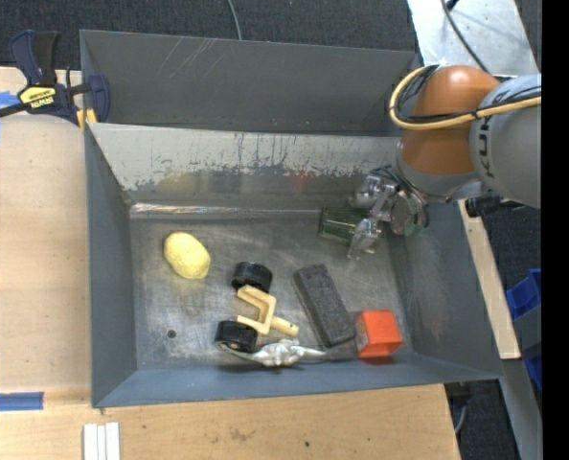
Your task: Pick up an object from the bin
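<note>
The claw (373, 220) hangs low in the bin (107, 257), near the floor's far right corner, just beside the right end of a small dark green see-through thing (336, 226) lying by the back wall; whether the claw is open or closed cannot be told. Close together, along the near edge, lie an orange cube (379, 334), a dark grey block (323, 304), a tan axle with black wheels (250, 306) and a silvery piece (279, 355). A yellow lump (187, 255) sits toward the left side.

This is a robotics lab. A robot arm (500, 132) reaches from the right into a grey metal bin (107, 257), and grey cable (233, 12) trails over the far floor.
</note>
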Motion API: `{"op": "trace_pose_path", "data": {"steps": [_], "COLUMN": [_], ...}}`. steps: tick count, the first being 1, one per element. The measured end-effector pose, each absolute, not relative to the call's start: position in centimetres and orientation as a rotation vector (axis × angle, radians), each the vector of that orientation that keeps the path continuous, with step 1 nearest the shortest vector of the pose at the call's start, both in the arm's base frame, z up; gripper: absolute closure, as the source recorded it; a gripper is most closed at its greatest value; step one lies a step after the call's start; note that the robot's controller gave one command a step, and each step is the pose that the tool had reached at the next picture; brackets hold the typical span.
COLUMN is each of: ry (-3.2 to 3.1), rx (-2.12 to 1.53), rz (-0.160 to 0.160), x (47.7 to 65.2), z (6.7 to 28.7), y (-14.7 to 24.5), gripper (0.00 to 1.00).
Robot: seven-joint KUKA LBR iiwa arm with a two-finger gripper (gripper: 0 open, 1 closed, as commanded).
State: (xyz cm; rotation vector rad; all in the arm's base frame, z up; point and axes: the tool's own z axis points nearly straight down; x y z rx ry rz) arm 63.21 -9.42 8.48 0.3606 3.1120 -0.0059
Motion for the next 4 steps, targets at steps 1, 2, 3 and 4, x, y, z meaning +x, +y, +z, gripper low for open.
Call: {"op": "trace_pose_path", "data": {"steps": [1,2,3,4], "ry": [3.112,3.110,3.121,3.113], "rx": [0.360,0.359,0.359,0.357], "rz": [-0.006,-0.001,-0.001,-0.001], "x": [63.2,63.4,63.2,63.6], "z": [8.5,17.3,14.8,19.1], "y": [-9.4,-9.5,-9.4,-9.5], "gripper": [1.00,1.00,1.00,1.00]}}
